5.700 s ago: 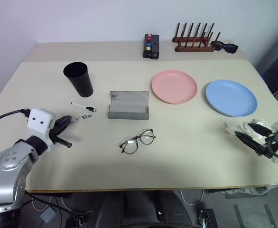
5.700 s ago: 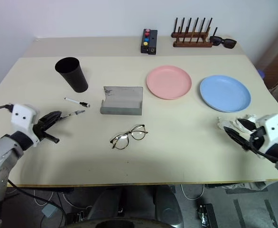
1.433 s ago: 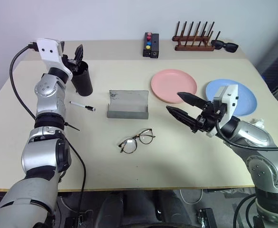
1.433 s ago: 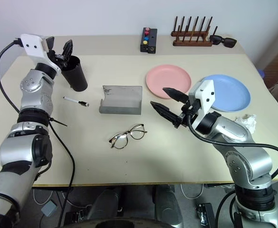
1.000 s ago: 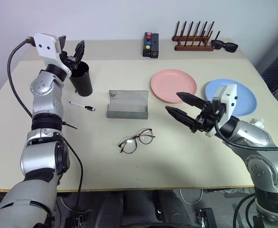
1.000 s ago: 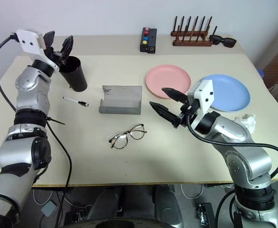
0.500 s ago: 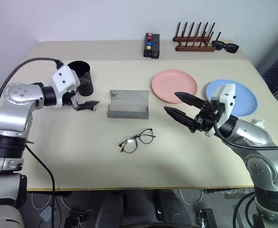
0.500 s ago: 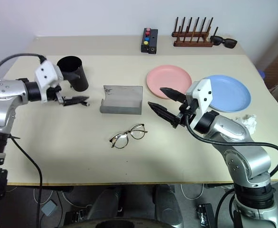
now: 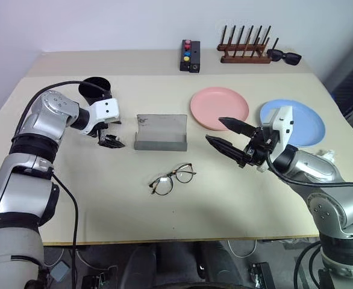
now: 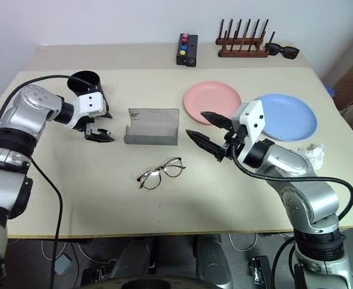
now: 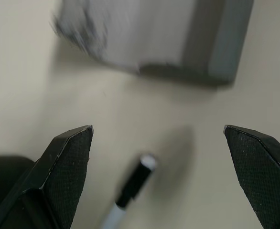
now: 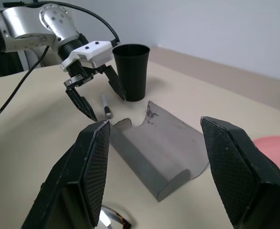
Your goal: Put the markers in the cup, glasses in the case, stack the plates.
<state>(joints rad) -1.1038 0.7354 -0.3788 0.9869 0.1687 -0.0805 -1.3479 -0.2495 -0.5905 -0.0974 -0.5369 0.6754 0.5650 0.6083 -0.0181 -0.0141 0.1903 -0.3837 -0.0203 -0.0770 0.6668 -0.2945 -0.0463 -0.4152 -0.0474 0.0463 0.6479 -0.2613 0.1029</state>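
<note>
Left eye view: sunglasses point(image 9: 284, 58) beside rack point(image 9: 244, 53)

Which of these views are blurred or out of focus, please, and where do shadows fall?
Left wrist view: the grey case and the marker are smeared and soft, the fingertips sharper. Right wrist view: crisp on the cup. Left eye view: sharp, with soft shadows under the glasses and the plates.

head pair looks down; wrist views (close) share case point(image 12: 154, 152).
</note>
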